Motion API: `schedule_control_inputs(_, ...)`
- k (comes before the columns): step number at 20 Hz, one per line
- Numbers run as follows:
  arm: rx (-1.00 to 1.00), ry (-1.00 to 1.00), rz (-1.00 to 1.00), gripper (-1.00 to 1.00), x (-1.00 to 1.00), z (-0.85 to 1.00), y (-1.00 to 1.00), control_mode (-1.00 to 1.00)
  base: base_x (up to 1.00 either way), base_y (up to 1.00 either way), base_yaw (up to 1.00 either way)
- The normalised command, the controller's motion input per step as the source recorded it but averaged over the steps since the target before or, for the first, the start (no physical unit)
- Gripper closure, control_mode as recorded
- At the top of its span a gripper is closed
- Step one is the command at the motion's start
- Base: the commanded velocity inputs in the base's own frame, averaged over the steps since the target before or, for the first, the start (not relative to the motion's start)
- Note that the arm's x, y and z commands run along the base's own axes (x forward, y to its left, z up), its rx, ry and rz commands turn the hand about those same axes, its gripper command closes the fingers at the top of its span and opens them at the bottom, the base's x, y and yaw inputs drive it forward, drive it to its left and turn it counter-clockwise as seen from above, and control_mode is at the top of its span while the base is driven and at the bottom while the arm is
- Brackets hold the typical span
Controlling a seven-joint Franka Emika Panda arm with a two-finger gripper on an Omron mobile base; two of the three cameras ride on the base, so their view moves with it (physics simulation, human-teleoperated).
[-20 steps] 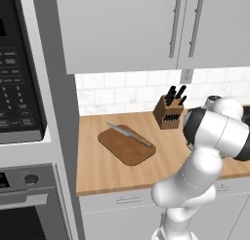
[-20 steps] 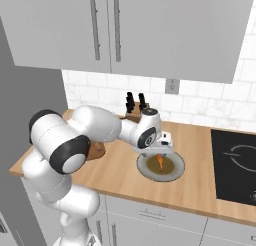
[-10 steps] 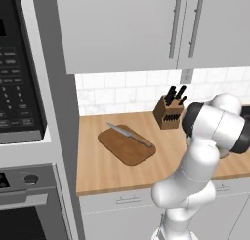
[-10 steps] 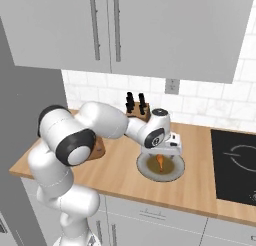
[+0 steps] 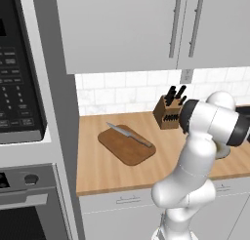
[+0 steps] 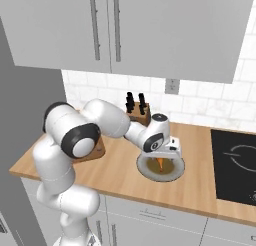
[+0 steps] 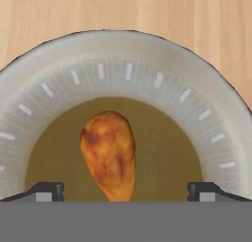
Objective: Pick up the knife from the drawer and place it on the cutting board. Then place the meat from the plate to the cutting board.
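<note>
Fingers (image 7: 49, 191) spread wide, holding nothing, poised directly over meat (image 7: 109, 155). Meat lying in dark centre of plate (image 7: 162, 64), between finger tips. Plate resting on wooden worktop (image 6: 120, 170), beside knife block (image 6: 137, 111). Knife (image 5: 129, 135) lying diagonally on cutting board (image 5: 128, 151), well apart from plate, left of knife block.

Cutting board (image 6: 98, 149) mostly behind arm
</note>
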Motion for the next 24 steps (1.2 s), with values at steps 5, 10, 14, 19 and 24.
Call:
schedule_control_inputs(5,0.0,0.0,0.0,-1.0,0.25,-0.11,0.0,-1.0,0.0,0.0,0.0)
schedule_control_inputs(10,0.0,0.0,0.0,-1.0,0.26,-0.14,0.0,-1.0,0.0,0.0,0.0)
schedule_control_inputs(14,0.0,0.0,0.0,1.0,0.04,-0.07,0.0,-1.0,0.0,0.0,0.0)
schedule_control_inputs(19,0.0,0.0,0.0,1.0,-0.07,-0.01,0.0,-1.0,0.0,0.0,0.0)
schedule_control_inputs(24,0.0,0.0,0.0,1.0,-0.02,0.0,0.0,-1.0,0.0,0.0,0.0)
